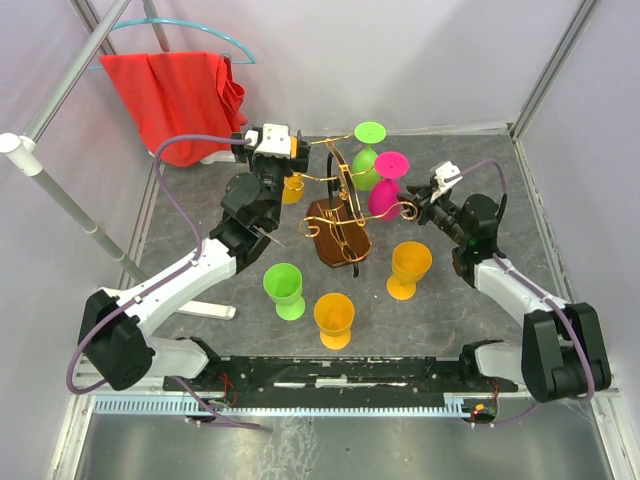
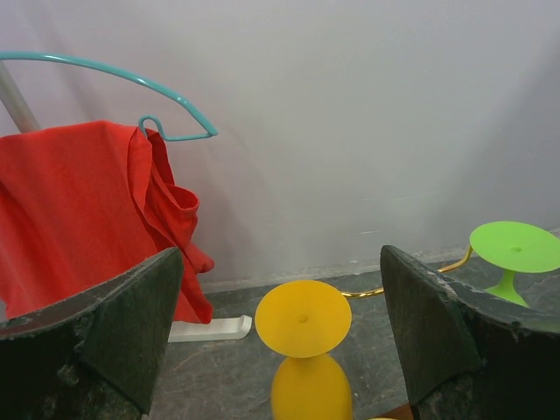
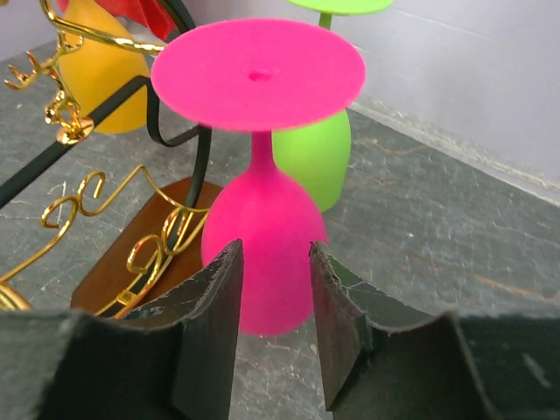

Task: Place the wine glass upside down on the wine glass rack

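Rack: wine glass rack of thin gold wire with scroll ends on a dark wooden base [image 1: 336, 245], mid-table between the two arms.
Task glass: pink plastic wine glass [image 3: 265, 219], inverted, just beside the scrolls on the rack's right side. Flat foot on top, mouth down. No view shows whether the foot sits in a wire arm.
Right gripper [image 3: 276, 255]: narrow gap, nothing in it. The pink bowl is wider than the gap, so it lies just past the tips, dead ahead. Touching or apart: cannot tell.
Left gripper [image 2: 282, 262]: spread wide, holding nothing. A yellow plastic wine glass [image 2: 303, 319], inverted, sits centred ahead and clear of both fingers. Gold wire shows just right of its foot.
Far side: lime-green plastic wine glass [image 1: 366, 165], inverted, behind the pink one.
On the grey table [image 1: 450, 320]: a green goblet [image 1: 284, 288] and two orange goblets [image 1: 334, 318] [image 1: 410, 268], upright, on the near side of the rack.
Key relation: the pink glass's long axis is vertical. The right gripper faces it at bowl height and is much the nearer. The left arm is across the rack.
Judgement: if the pink glass is seated, the right arm likely needs a straight pull-back. If not, it needs a small push toward the wire.
Risk: the narrow jaws could brush the bowl and swing the glass off.
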### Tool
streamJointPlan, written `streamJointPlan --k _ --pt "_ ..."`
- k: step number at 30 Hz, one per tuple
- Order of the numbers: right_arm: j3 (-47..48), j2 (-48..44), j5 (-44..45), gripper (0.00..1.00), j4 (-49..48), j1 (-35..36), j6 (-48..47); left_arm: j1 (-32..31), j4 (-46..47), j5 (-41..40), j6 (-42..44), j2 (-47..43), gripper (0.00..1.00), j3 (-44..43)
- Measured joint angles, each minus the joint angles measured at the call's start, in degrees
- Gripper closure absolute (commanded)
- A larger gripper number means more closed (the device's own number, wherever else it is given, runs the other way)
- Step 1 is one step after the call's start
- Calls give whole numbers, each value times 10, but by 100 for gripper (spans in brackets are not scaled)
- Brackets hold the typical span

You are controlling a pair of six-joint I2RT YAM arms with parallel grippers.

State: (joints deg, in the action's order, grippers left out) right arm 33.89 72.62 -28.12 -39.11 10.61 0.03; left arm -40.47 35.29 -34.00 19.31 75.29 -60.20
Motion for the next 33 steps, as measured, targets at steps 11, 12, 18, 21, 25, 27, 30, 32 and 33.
streamJointPlan --k 11,12,18,21,25,27,30,32,33 --pt "-16 -101 105 45 116 0 -30 2 -23 0 0 -13 1 0" --pt "-16 -109 122 45 124 1 -32 2 -30 0 0 -18 1 0" --pt "70 -110 290 36 285 1 -33 2 -126 28 -8 -43 1 -28" --pt "174 -78 363 27 375 -3 -21 2 -205 37 -20 -43 1 -78" --pt "273 -53 411 22 444 -7 3 2 -321 41 -50 -44 1 -161" --pt "315 -39 426 21 477 -7 15 2 -360 40 -62 -49 1 -179" --pt "360 -16 438 20 513 -7 28 2 -459 37 -95 -61 1 -210" --pt "391 3 439 19 547 -7 37 2 -523 35 -119 -71 1 -224" --pt "405 13 439 18 562 -7 43 2 -557 35 -133 -77 1 -230"
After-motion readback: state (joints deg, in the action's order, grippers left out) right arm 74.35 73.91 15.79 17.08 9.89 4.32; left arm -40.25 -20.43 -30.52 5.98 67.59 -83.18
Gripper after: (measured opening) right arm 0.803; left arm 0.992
